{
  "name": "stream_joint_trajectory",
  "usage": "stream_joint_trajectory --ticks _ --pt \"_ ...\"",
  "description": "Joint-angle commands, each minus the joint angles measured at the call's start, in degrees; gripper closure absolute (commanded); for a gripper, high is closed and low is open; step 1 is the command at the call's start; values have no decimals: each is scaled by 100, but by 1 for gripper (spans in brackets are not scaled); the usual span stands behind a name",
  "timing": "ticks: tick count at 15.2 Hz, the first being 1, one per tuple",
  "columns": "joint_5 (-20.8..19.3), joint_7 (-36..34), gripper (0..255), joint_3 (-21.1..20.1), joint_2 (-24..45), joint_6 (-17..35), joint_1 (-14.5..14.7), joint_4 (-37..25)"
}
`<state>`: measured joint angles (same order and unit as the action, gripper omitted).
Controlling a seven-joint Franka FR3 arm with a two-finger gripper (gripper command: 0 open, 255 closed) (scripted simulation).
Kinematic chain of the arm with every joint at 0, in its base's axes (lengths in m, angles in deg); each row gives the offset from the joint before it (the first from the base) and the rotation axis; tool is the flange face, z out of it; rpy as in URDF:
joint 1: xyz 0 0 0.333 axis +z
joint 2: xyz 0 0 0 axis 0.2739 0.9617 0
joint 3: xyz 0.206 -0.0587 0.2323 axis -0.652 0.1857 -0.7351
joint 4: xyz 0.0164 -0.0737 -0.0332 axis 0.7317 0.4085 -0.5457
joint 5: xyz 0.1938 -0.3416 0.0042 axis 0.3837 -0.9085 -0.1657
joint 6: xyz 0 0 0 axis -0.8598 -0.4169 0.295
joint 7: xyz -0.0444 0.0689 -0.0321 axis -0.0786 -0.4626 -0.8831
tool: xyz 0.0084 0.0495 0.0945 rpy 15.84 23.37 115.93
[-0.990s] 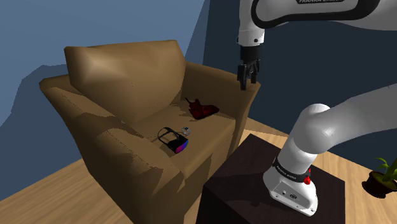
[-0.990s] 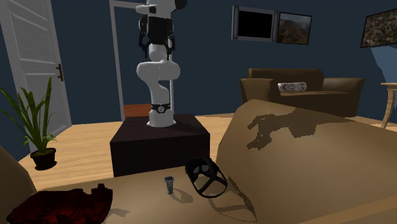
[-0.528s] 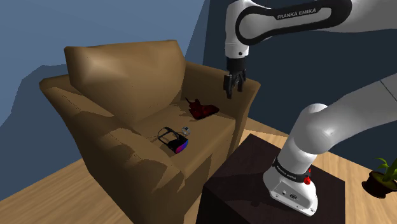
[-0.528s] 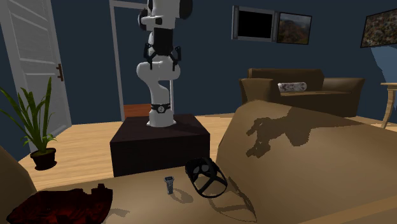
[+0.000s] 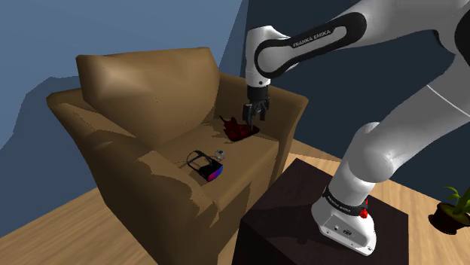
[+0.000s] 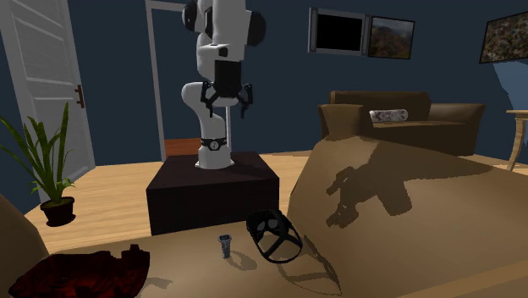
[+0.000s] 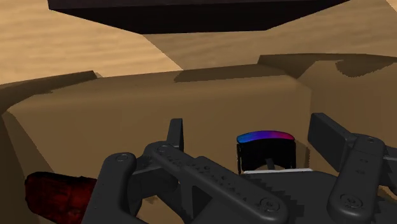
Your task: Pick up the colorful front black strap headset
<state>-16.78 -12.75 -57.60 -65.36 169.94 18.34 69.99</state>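
Swinging down and toward the shoulder view's left, the white Franka arm has brought its all-black two-finger hand (image 5: 252,113) off its high station over the far armrest of the tan upholstered armchair (image 5: 128,83) and in above the seat; the hand now hangs high above the seat, to the headset's side of the crumpled dark red cloth (image 5: 239,129) lying on the cushion. Its fingers stand apart, released and holding nothing; from across the room the hand (image 6: 225,100) is seen well above the dark box stand (image 6: 211,190).

The black-strapped headset with the blue-to-red visor (image 5: 207,166) has not stirred in that time; it lies on the seat cushion toward the front edge, a small grey upright piece (image 5: 221,155) just beside it, and the red cloth well apart from it.

The move reads as the approach, not the pick; nothing has been touched. Along the hand (image 7: 249,124), the headset (image 7: 266,149) sits framed between the spread fingers with the seat between them, so the line looks roughly right. What remains, on this showing, is to go down to the headset, come over the visor and close, keeping clear of the grey piece.
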Motion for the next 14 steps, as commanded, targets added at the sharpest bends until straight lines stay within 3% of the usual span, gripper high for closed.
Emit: stream_joint_trajectory --ticks 1,14 --pt "12 -47 0 -45 404 435 22 -53" --pt "-210 -471 0 -270 3180 2415 193 -1291"
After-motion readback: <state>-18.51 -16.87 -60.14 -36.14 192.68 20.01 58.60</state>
